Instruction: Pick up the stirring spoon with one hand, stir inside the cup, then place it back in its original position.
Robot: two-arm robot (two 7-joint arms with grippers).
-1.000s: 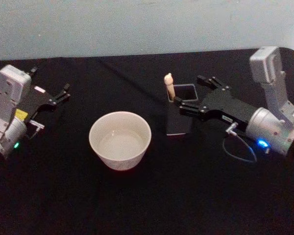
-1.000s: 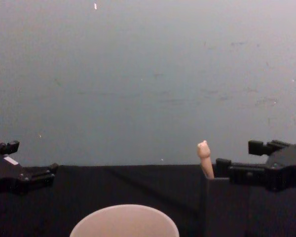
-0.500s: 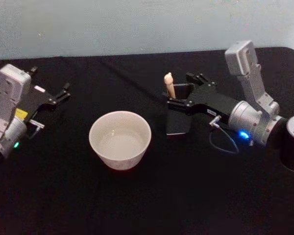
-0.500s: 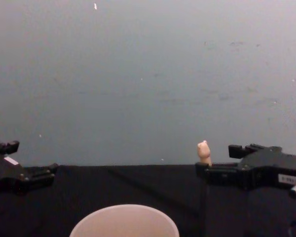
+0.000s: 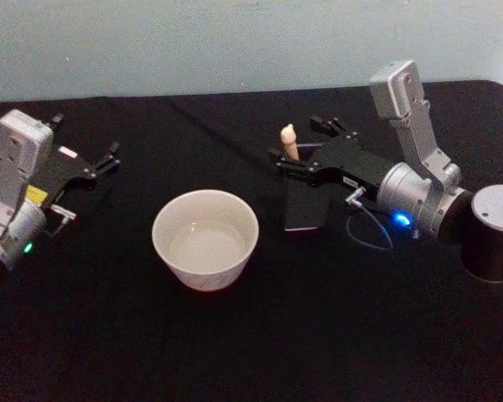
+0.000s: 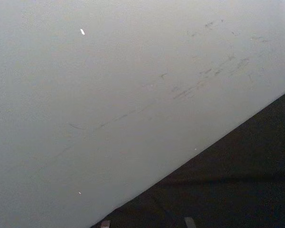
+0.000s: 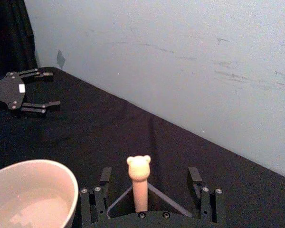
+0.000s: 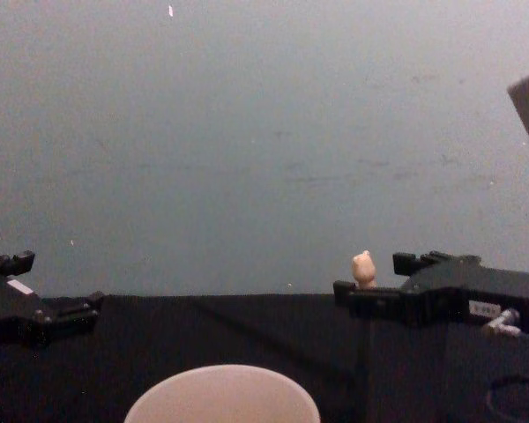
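The spoon [image 5: 289,142] stands upright in the dark grey square holder [image 5: 307,211], right of centre in the head view. Only its cream handle shows, topped by a small bear-eared knob. The right tool [image 5: 297,140] comes in from the right at handle height, its fingers spread either side of the handle with a gap on each. The pale round cup [image 5: 205,239] sits at centre on the black desk [image 5: 260,352]. The left tool [image 5: 82,139] is spread at the left edge
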